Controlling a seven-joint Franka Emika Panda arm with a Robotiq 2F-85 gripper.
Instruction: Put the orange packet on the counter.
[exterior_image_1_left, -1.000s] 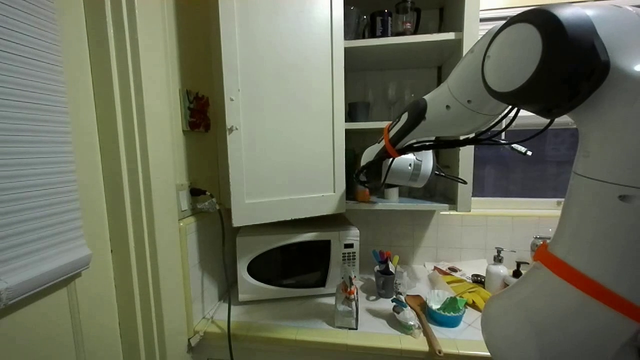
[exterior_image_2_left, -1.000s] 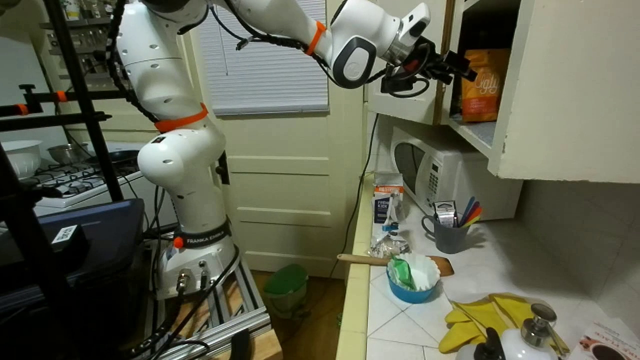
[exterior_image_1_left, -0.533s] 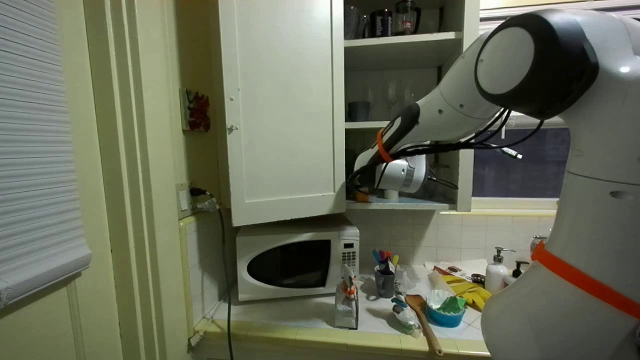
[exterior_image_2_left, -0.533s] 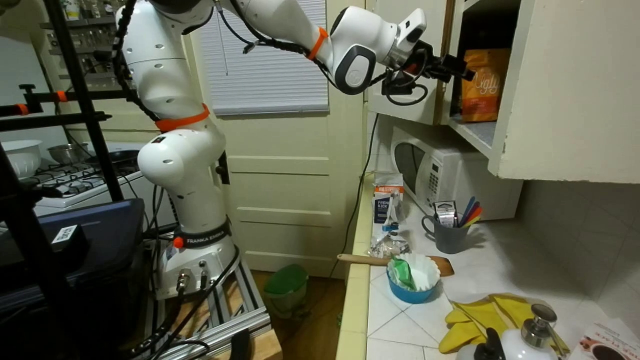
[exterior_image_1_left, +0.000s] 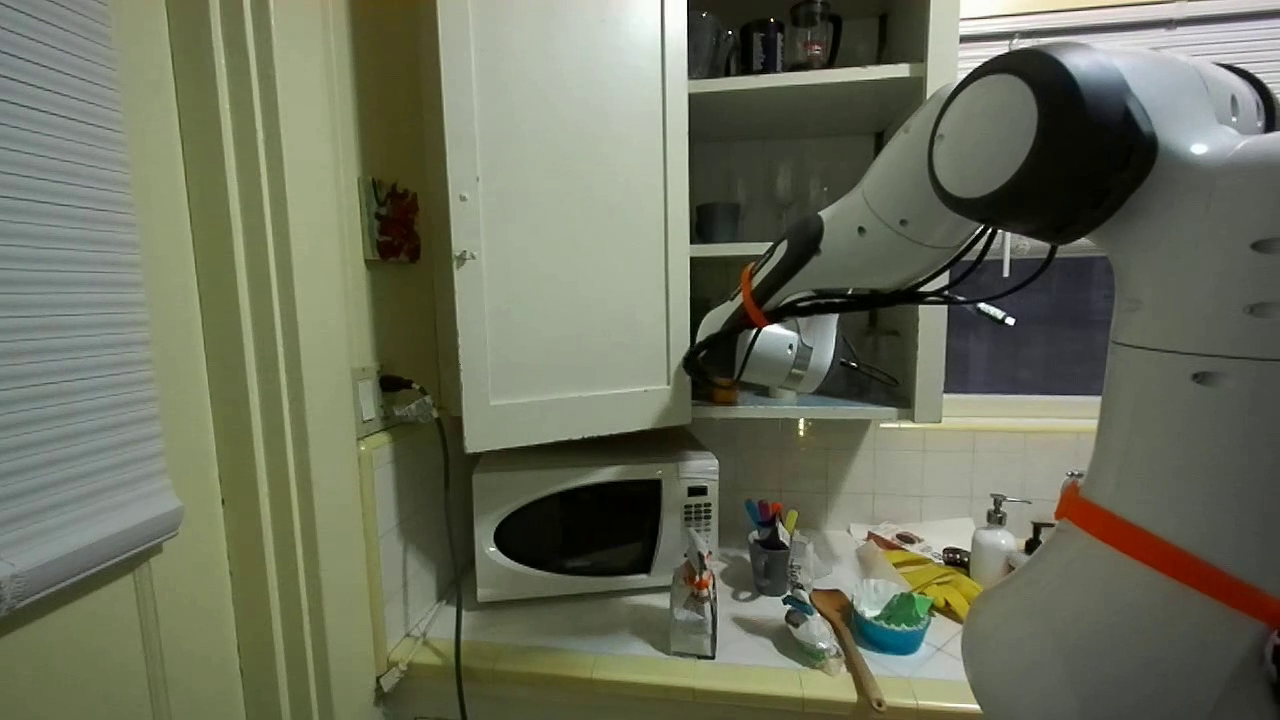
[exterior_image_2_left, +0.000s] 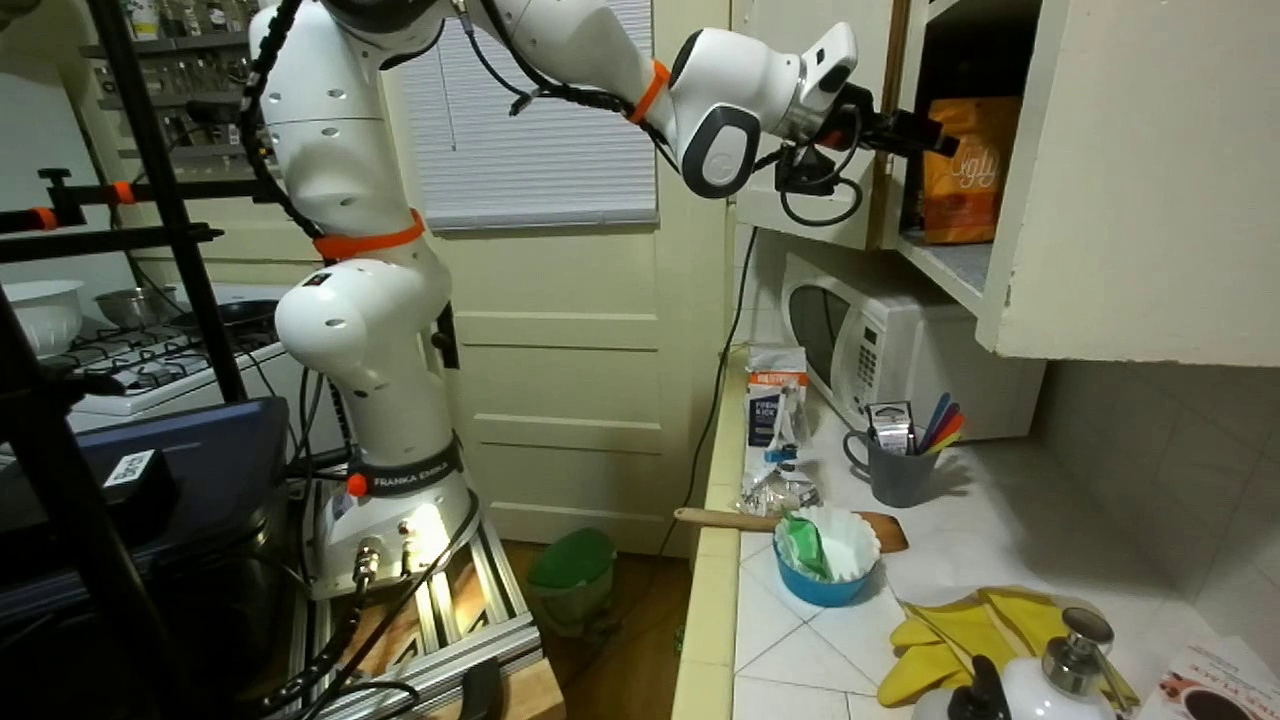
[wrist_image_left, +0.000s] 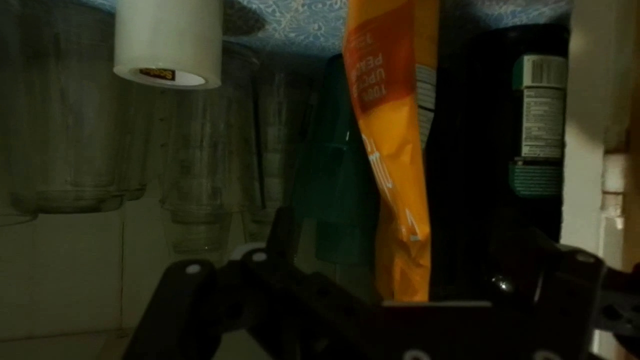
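Your gripper (exterior_image_2_left: 935, 138) is up by the open cupboard (exterior_image_1_left: 935, 370), above the counter (exterior_image_2_left: 800, 660), fingers (wrist_image_left: 283, 240) spread pretty wide & no grip on anything afaict. Wrist view shows you the orange packet (wrist_image_left: 400, 145) w/ its top btwn them; can't tell if either side touches it tbh. Packet's upright on the bottom shelf (exterior_image_1_left: 820, 411). Below, the microwave (exterior_image_2_left: 950, 350) takes the back corner nearest the door (exterior_image_2_left: 580, 390). FYI you've got a wooden utensil (exterior_image_1_left: 850, 643) poking over the yellow front edge, blue bowl (exterior_image_2_left: 820, 587) just beside it, a silver bag (exterior_image_1_left: 692, 618) standing near that edge too, yellow gloves (exterior_image_2_left: 960, 628) further in twd the back edge.
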